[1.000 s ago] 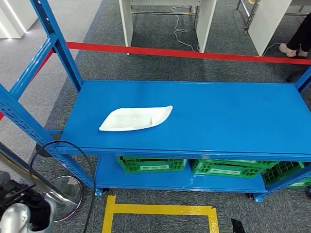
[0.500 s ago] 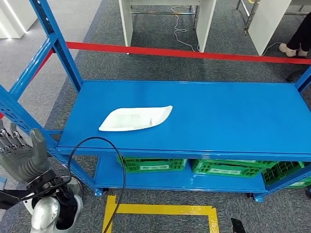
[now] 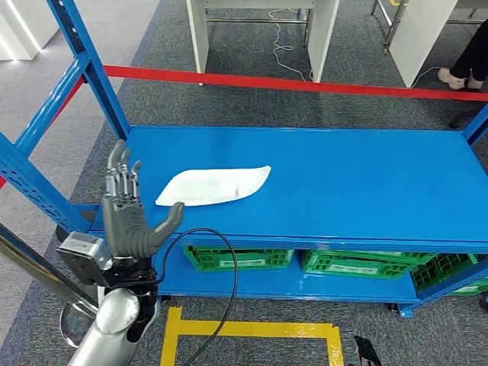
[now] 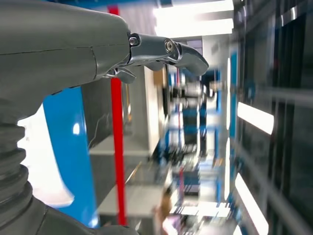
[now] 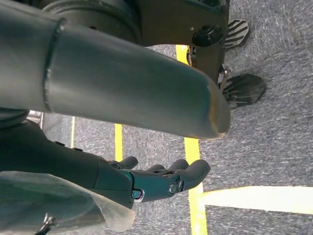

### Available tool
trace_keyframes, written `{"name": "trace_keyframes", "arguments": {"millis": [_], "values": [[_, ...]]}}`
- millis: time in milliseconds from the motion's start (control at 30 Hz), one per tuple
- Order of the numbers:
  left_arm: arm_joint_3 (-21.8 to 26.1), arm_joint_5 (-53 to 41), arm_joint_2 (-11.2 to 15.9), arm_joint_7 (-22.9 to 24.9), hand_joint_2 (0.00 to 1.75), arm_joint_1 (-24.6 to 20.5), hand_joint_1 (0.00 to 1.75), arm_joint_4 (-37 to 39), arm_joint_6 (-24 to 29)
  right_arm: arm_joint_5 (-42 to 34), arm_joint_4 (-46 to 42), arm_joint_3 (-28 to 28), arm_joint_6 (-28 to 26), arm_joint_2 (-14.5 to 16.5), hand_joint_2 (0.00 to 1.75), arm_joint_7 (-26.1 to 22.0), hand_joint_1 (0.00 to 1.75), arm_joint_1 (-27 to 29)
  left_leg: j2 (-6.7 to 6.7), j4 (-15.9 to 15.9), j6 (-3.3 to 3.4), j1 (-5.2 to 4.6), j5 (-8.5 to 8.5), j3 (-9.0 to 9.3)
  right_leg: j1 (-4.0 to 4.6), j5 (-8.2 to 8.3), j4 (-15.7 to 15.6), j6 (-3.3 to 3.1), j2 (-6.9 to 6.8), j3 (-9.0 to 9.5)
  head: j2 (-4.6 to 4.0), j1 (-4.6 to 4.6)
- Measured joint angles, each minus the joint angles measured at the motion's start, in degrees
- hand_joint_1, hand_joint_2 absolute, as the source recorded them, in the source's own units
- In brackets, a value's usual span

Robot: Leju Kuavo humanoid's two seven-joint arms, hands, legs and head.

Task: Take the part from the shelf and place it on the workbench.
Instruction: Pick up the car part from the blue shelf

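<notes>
**Part on shelf, left hand raised**

White part (image 3: 214, 186) flat on top blue shelf (image 3: 345, 183), toward left end. Left hand (image 3: 130, 217) up at shelf's front-left corner, fingers spread wide, holding nothing, just short of part. Right hand (image 5: 162, 178) low over grey floor w/ yellow lines (image 5: 193, 152), fingers loosely extended, empty.

The head view looks down from high onto the blue shelf (image 3: 322, 183). The left wrist view, turned sideways, shares that shelf at lower left. The right wrist view faces carpet (image 5: 273, 142), close.
</notes>
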Motion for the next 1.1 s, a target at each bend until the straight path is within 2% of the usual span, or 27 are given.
{"name": "trace_keyframes", "arguments": {"millis": [167, 333, 633, 767, 1100], "values": [[-2.47, -2.94, 0.95, 1.91, 1.75, -3.07, 0.0, 3.68, -0.31, 0.08, 0.0, 0.18, 0.77, -0.13, 0.0, 0.44, 0.0, -0.58, 0.01, 0.0, 0.0, 0.0, 0.0, -0.01, 0.0, 0.0, 0.0, 0.0, 0.0, -0.02, 0.0, 0.0], [-4.7, -7.57, 1.81, 5.36, 1.75, -8.04, 0.0, 8.61, -2.34, 0.7, 0.02, 0.94, 2.45, -0.25, 0.0, 2.07, 0.0, -1.36, 0.01, 0.0, 0.02, 0.0, 0.03, -0.01, 0.0, 0.0, 0.0, 0.0, 0.0, -0.01, 0.0, 0.01], [-8.46, -12.04, 1.92, 8.46, 1.75, -14.86, 0.0, 14.69, -4.18, 1.63, 0.18, 2.2, 3.29, -0.25, 0.0, 4.52, 0.0, -3.04, 0.02, 0.02, 0.03, 0.0, 0.04, -0.01, 0.0, 0.05, 0.01, 0.05, 0.02, -0.02, 0.0, 0.01], [-9.55, -14.65, 1.91, 10.05, 0.0, -17.24, 0.0, 17.88, -3.88, 2.08, 0.36, 2.78, 3.49, -0.25, 0.0, 5.27, 0.0, -3.77, 0.02, 0.01, 0.03, 0.0, 0.04, -0.01, 0.0, 0.05, 0.01, 0.05, 0.03, -0.02, 0.0, 0.0], [-12.11, -23.88, 1.51, 14.17, 0.0, -22.46, 0.0, 27.61, -0.94, 3.27, 0.56, 4.08, 4.24, -0.25, 0.0, 6.74, 0.0, -5.09, 0.02, 0.02, 0.03, -0.01, 0.05, -0.02, -0.01, 0.06, 0.01, 0.06, 0.03, -0.01, 0.0, 0.0]]}}
